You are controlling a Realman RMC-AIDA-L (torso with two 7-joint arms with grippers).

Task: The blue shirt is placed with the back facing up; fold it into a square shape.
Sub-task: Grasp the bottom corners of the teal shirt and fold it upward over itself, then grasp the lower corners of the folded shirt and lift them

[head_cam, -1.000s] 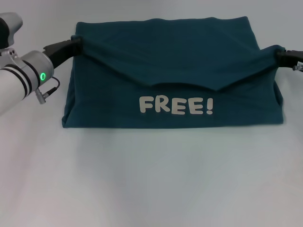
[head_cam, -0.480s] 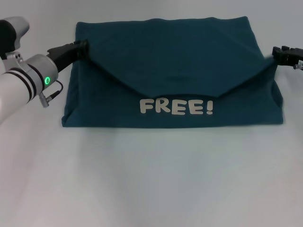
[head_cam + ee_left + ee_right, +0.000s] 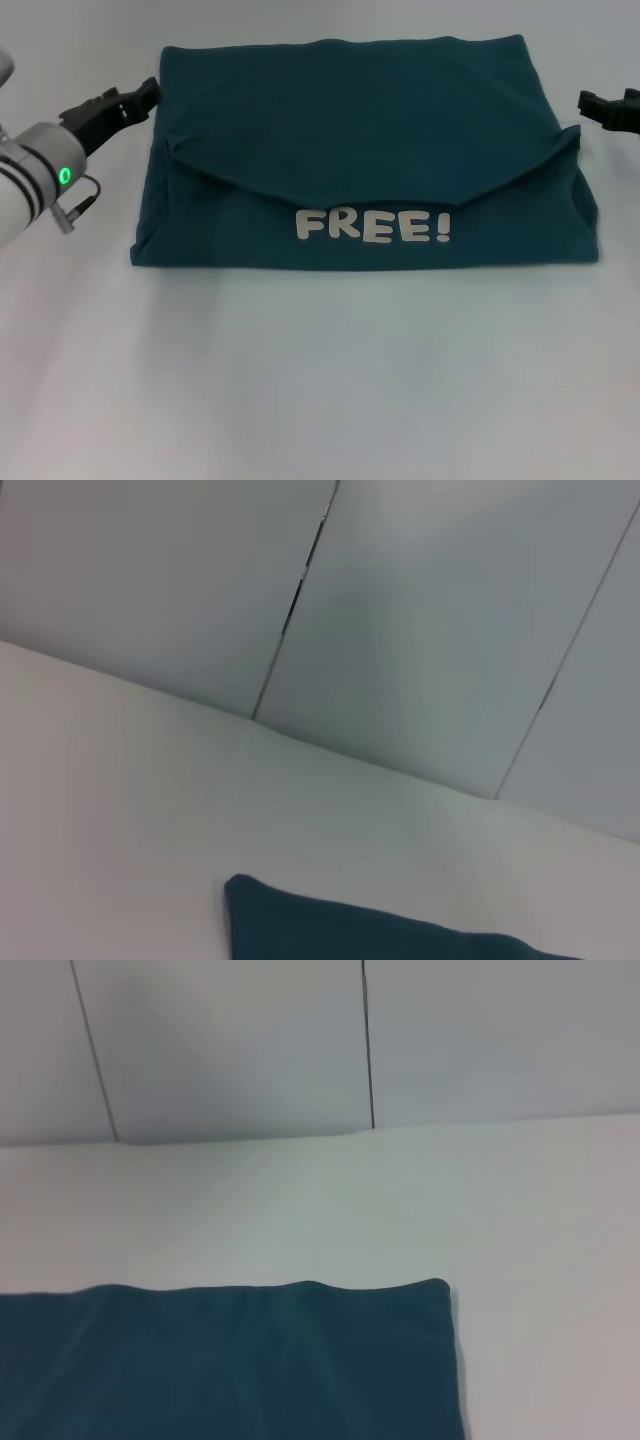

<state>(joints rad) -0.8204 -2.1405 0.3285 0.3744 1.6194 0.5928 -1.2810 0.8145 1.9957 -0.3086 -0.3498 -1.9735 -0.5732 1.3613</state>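
Both grippers, left gripper (image 3: 140, 95) and right gripper (image 3: 590, 100), had let go and backed off, spread and empty, leaving the blue shirt (image 3: 350, 130) between them folded flat on the surface (image 3: 320, 380), so another fold likely remained.

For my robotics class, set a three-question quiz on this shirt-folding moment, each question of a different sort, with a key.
1. True or false: the left gripper grips the blue shirt.
2. Multiple choice: the cream "FREE!" lettering lies
A. under the folded-down flap, hidden
B. below the flap's edge, on the near part of the shirt
C. on the table beside the shirt
3. Fill in: the right gripper sits off the shirt's ____ edge, apart from the cloth.

Key
1. False: it is just off the shirt's left edge, jaws open, holding nothing.
2. B
3. right
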